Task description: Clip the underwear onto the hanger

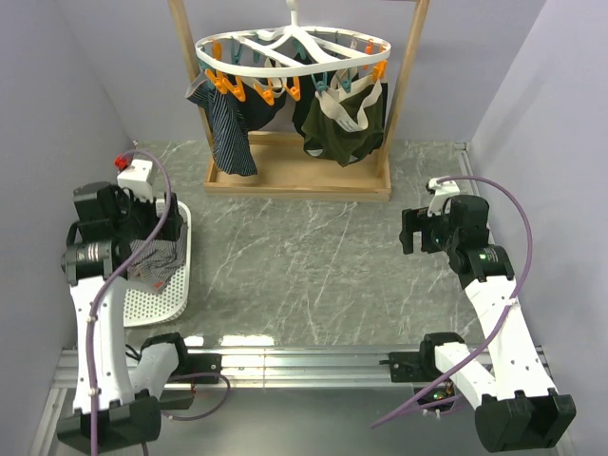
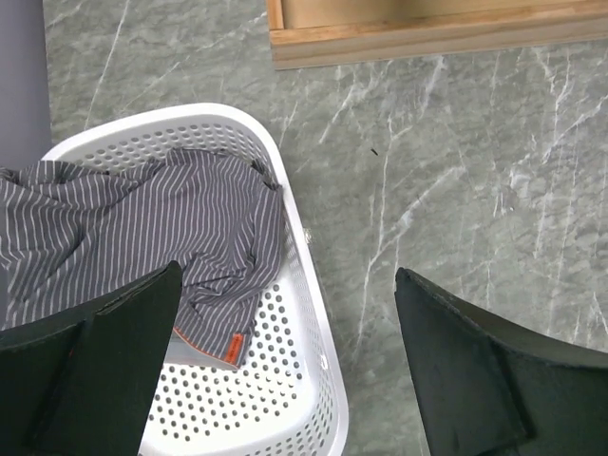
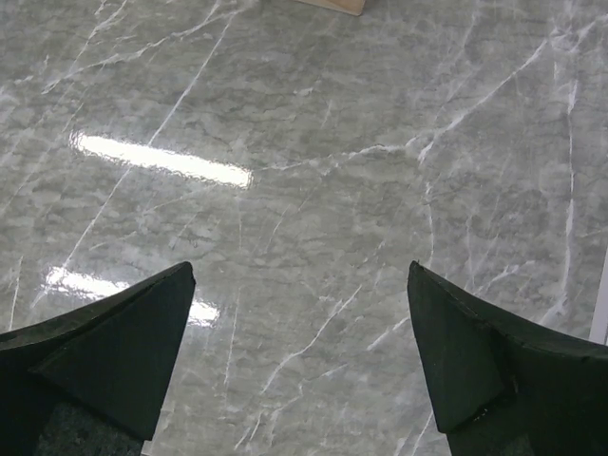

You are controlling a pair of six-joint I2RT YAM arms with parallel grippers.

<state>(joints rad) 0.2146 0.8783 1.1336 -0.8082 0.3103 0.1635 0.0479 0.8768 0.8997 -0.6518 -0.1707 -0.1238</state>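
Grey pinstriped underwear [image 2: 142,223] with orange tag [image 2: 232,344], in white basket [image 2: 275,380]

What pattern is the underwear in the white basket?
The underwear is grey with fine pale stripes; clearest in the left wrist view.

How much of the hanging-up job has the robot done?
Hardly any. Done: only the navy striped garment and olive pair hang clipped on the hanger. In hand: nothing; the left gripper hovers open over the grey striped underwear in the white basket, the right gripper is open over the table. Left: grab it, lift it, clip it.
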